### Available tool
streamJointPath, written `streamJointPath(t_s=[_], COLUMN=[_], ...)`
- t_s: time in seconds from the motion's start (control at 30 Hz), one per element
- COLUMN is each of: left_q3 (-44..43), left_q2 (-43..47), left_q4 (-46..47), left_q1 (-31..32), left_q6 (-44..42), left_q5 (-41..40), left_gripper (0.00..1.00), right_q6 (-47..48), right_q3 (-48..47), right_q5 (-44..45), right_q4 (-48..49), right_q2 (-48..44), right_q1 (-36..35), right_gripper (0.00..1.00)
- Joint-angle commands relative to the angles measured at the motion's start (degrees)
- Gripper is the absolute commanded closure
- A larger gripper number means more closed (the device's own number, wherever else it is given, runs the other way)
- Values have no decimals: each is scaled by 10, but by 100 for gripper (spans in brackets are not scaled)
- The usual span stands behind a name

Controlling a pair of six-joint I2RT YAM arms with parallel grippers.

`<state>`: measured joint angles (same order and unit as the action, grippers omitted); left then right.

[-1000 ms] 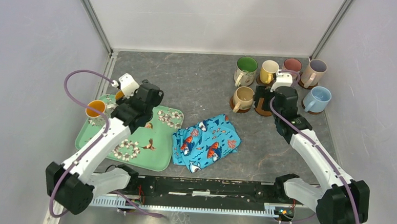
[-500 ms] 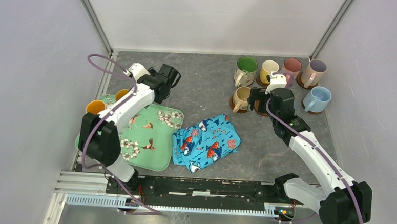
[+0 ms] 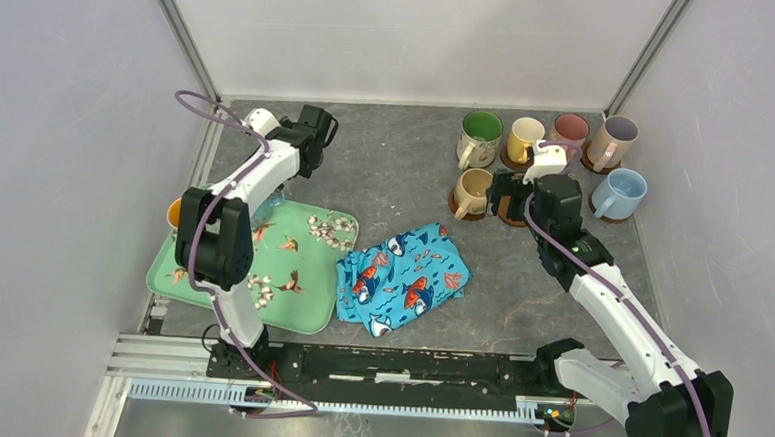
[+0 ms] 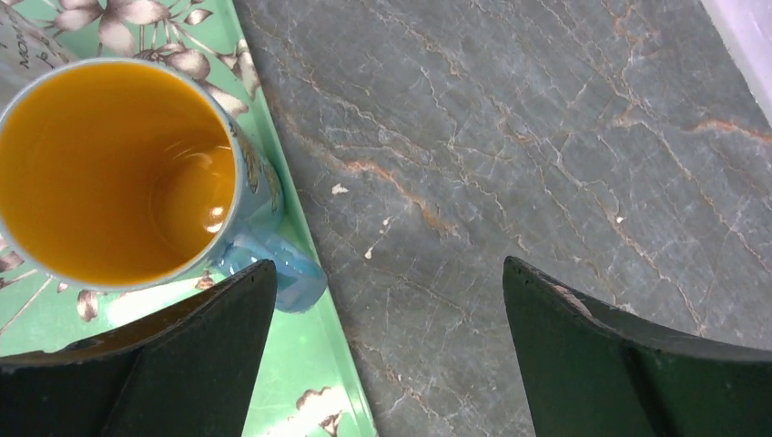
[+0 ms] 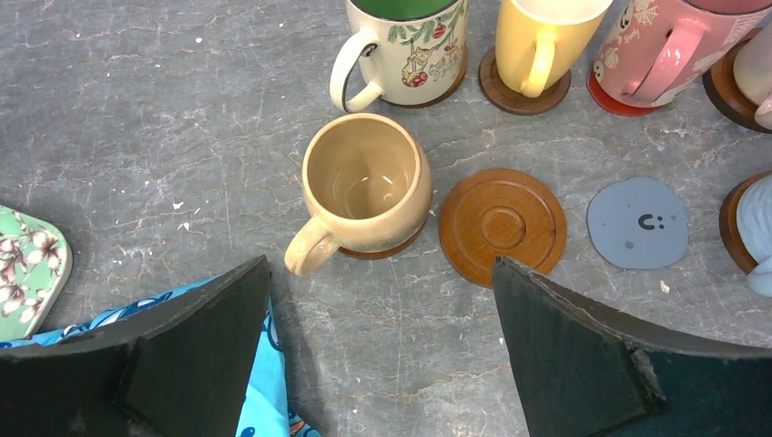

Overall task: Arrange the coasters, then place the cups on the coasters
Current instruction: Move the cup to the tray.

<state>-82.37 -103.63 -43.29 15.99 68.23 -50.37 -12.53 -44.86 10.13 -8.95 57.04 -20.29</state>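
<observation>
Your left arm stretches past the green tray, left gripper spread wide beside the orange-lined mug on it. Your right gripper gapes above the uncovered brown coaster by the beige mug. Grey veined table, white walls.

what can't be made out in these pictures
- Top view: the left arm covers nearly all of the orange-lined mug on the tray.
- Top view: the right arm hides the blue-grey coaster.
- Right wrist view: the light blue mug is cut off by the right edge.
</observation>
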Motion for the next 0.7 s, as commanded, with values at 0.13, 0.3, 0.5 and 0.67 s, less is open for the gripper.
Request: streamJointPath(t_s=[0.13, 0.3, 0.5, 0.67], left_q3=[13, 60, 74, 111], left_q2=[5, 37, 60, 100], left_q4=[19, 44, 17, 5], left_q1=[-19, -19, -19, -19], left_q6=[-27, -39, -23, -27], left_q5=[20, 12, 34, 48], left_gripper=[0, 0, 0, 0], right_q6=[6, 3, 1, -1], right_q3=[0, 3, 7, 7], right_q5=[-1, -10, -7, -9], right_q4=[10, 21, 30, 36], right_q2=[-7, 1, 6, 15], right_q1=[-5, -9, -11, -15], right_gripper=[2, 2, 2, 2])
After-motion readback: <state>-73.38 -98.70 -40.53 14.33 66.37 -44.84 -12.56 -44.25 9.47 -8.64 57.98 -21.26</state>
